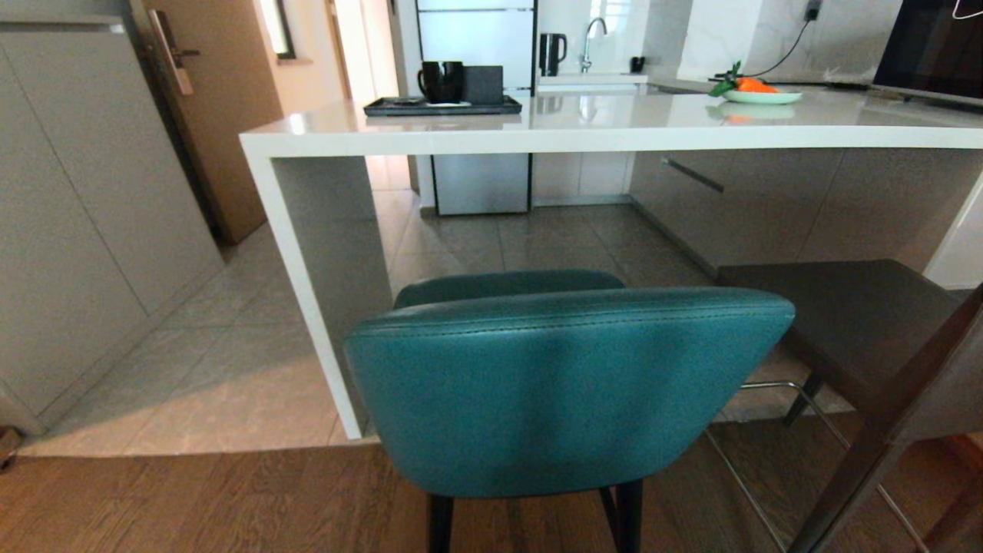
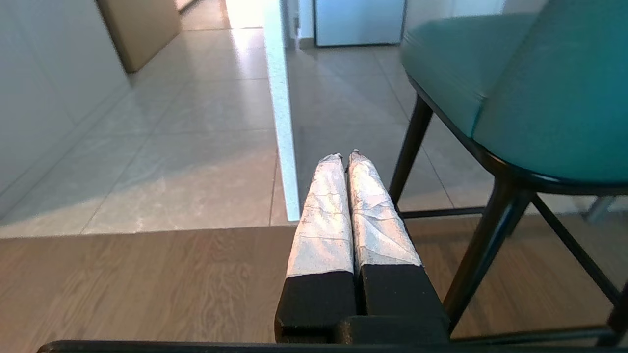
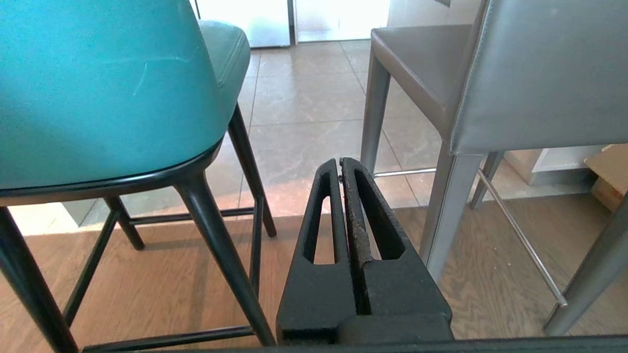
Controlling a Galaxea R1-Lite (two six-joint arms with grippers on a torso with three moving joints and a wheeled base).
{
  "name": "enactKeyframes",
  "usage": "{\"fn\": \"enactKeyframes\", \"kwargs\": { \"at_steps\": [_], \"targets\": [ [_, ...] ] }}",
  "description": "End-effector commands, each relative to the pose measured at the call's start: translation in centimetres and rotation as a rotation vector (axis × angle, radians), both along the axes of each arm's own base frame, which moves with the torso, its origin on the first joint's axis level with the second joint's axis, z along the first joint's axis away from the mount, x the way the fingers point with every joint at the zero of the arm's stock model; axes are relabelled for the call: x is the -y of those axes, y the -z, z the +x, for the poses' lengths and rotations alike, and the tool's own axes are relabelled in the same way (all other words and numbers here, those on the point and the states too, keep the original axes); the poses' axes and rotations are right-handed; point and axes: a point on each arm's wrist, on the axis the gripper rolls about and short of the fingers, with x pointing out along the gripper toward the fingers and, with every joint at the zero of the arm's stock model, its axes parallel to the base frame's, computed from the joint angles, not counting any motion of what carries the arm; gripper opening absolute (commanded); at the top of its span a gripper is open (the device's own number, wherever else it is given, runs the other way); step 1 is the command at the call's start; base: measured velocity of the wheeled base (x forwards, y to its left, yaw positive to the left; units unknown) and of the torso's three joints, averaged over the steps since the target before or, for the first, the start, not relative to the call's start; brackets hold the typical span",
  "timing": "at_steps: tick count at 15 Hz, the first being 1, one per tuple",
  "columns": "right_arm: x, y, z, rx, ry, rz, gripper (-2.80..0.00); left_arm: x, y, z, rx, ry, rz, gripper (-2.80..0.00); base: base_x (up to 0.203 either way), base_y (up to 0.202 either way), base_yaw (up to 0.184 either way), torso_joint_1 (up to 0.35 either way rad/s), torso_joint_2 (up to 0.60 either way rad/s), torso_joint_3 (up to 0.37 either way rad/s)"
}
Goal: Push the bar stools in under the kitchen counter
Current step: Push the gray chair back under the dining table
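The teal bar stool (image 1: 568,384) stands right before me, its rounded back toward me and its seat still out in front of the kitchen counter (image 1: 614,127). The dark grey stool (image 1: 860,330) stands to its right, turned at an angle, seat under the counter edge. Neither arm shows in the head view. My left gripper (image 2: 346,157) is shut and empty, low beside the teal stool (image 2: 520,88) and its black legs. My right gripper (image 3: 339,164) is shut and empty, low between the teal stool (image 3: 108,88) and the grey stool (image 3: 535,73).
The counter's grey side panel (image 1: 330,253) stands left of the teal stool. On the counter sit a black tray (image 1: 441,106) with mugs and a plate (image 1: 760,96) with an orange. Grey cabinets (image 1: 84,215) line the left. Wood flooring meets tiles under the counter.
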Motion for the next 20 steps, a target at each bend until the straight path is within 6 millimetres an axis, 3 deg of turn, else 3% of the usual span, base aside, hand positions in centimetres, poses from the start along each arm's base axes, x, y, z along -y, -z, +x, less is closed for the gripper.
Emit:
{"fn": "enactKeyframes", "kwargs": {
  "at_steps": [1,14,20],
  "targets": [
    [0.00,0.67,0.20,-0.026,-0.002,-0.001,-2.80,-0.02,0.91,0.27,-0.034,-0.011,-0.003,-2.80,0.000,0.000,0.000,0.005,0.00,0.099],
    [0.00,0.67,0.20,-0.026,0.000,0.000,-2.80,-0.04,0.89,0.26,-0.034,-0.015,-0.037,-2.80,0.000,0.000,0.000,0.001,0.00,0.010],
    [0.00,0.67,0.20,-0.026,-0.001,0.000,-2.80,-0.04,0.89,0.26,-0.034,-0.015,-0.037,-2.80,0.002,-0.157,0.002,0.004,0.00,0.002]
  ]
}}
